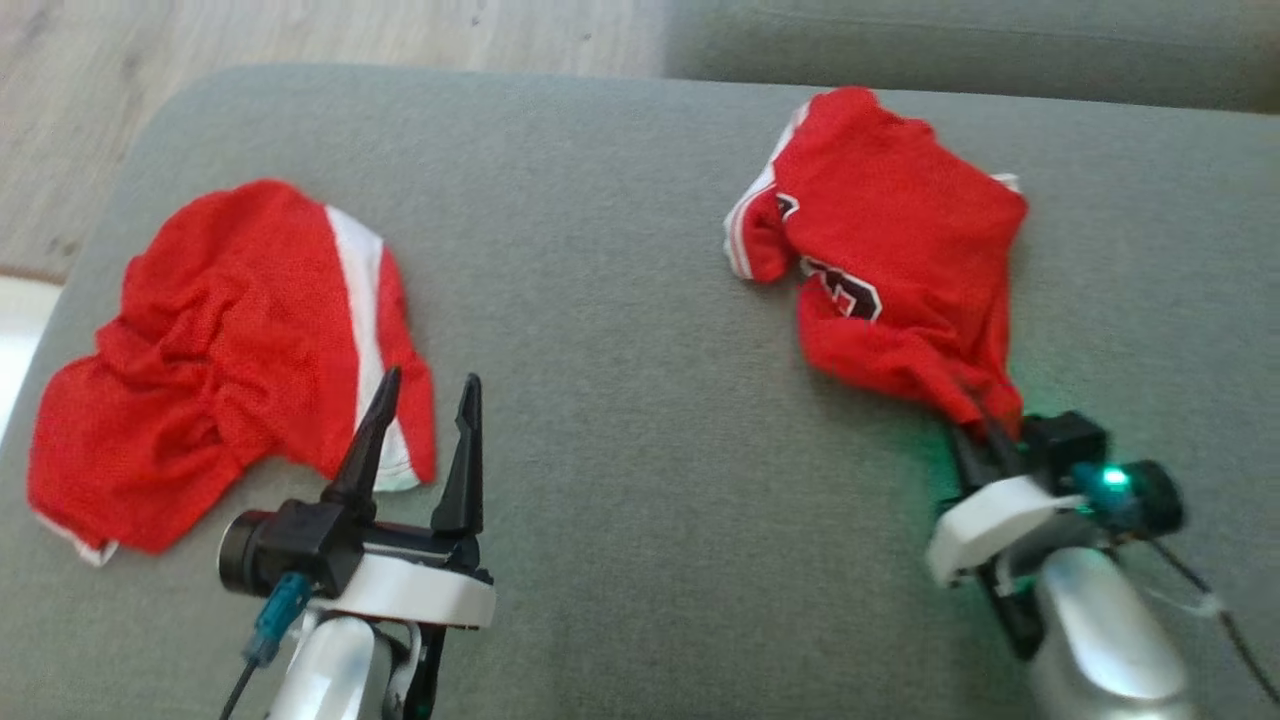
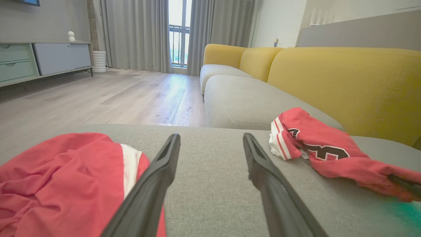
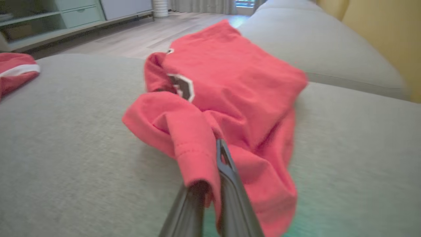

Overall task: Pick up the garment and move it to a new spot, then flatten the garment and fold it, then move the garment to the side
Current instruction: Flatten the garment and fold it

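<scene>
My right claw [image 3: 215,171] is clamped on the near hem of the red jersey [image 3: 230,75]. My right wrist view shows cloth draped over one finger; the head view buries that in folds. My left claw [image 1: 430,378] stands apart, just beside the red shorts [image 1: 230,340]. The jersey lies crumpled on the right of the grey sofa seat [image 1: 620,300], its long axis running from my claw to the far edge, striped armhole pointing left. Farthest, my left wrist view shows grey curtains and a bright window.

Grey sofa seat [image 1: 640,250] with yellow backrest [image 2: 345,82], wooden floor [image 2: 115,95], grey curtains [image 2: 138,33], bright window [image 2: 179,33].
</scene>
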Controlling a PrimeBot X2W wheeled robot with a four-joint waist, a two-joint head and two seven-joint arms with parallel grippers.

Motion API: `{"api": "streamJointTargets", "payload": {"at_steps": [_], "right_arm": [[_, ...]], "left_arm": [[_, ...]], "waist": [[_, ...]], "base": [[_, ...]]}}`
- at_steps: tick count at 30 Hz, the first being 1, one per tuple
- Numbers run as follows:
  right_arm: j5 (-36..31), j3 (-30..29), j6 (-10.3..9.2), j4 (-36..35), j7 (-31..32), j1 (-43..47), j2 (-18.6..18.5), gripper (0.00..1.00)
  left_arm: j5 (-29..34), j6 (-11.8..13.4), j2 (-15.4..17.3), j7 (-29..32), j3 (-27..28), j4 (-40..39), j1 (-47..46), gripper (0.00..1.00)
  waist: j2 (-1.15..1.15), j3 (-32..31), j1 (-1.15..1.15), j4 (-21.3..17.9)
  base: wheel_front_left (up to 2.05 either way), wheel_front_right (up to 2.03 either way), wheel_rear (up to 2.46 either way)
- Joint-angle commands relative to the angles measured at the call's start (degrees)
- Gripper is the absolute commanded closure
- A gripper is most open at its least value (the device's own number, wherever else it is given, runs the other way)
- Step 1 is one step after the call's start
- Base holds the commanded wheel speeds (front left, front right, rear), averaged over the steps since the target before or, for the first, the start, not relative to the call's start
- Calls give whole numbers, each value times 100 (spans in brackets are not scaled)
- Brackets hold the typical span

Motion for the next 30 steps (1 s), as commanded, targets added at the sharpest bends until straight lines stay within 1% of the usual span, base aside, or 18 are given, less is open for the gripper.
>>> {"api": "streamJointTargets", "payload": {"at_steps": [1, 4, 7, 9, 11, 12, 13, 14, 17, 22, 24, 30], "right_arm": [[-125, -184, -4, -336, -72, 87, -172, 100], [-334, -806, -4, -702, 86, 318, -364, 100], [-521, -1409, -4, -1079, 301, 533, -444, 100], [-657, -1782, -4, -1259, 449, 641, -441, 100], [-730, -2168, -4, -1387, 576, 684, -343, 100], [-788, -2336, -4, -1438, 626, 687, -288, 98], [-891, -2457, -4, -1491, 653, 689, -243, 21], [-954, -2553, -4, -1530, 662, 684, -189, 0], [-1068, -2610, -4, -1621, 611, 671, -59, 0], [-979, -2394, -4, -1835, 314, 668, 16, 0], [-704, -2128, -4, -1943, 169, 697, 24, 0], [165, -938, -4, -2447, -82, 1032, 27, 0]], "left_arm": [[64, -3, 14, -53, 221, -160, -73, 0], [78, -10, 2, -53, 250, -154, -20, 0], [68, -17, -11, -53, 234, -181, 12, 0], [55, -19, -17, -53, 217, -179, 38, 0], [54, -14, -21, -53, 195, -178, 63, 0], [52, -13, -22, -53, 185, -177, 75, 0], [49, -14, -23, -53, 175, -175, 83, 0], [47, -17, -24, -53, 163, -172, 88, 0], [38, -25, -26, -53, 140, -163, 97, 0], [18, -30, -28, -53, 161, -162, 97, 0], [14, -29, -28, -53, 172, -166, 103, 0], [-7, -20, -28, -53, 170, -218, 120, 0]], "waist": [[0, -191, 0, -232], [0, -299, 0, -382], [0, -376, 0, -466], [0, -413, 0, -494], [0, -434, 0, -511], [0, -441, 0, -516], [0, -445, 0, -514], [0, -446, 0, -508], [0, -448, 0, -485], [0, -453, 0, -468], [0, -464, 0, -468], [0, -492, 0, -483]], "base": [[0, 0, 0], [0, 0, 0], [0, 0, 0], [0, 0, 0], [0, 0, 0], [0, 0, 0], [0, 0, 0], [0, 0, 0], [0, 0, 0], [0, 0, 0], [0, 0, 0], [0, 0, 0]]}}
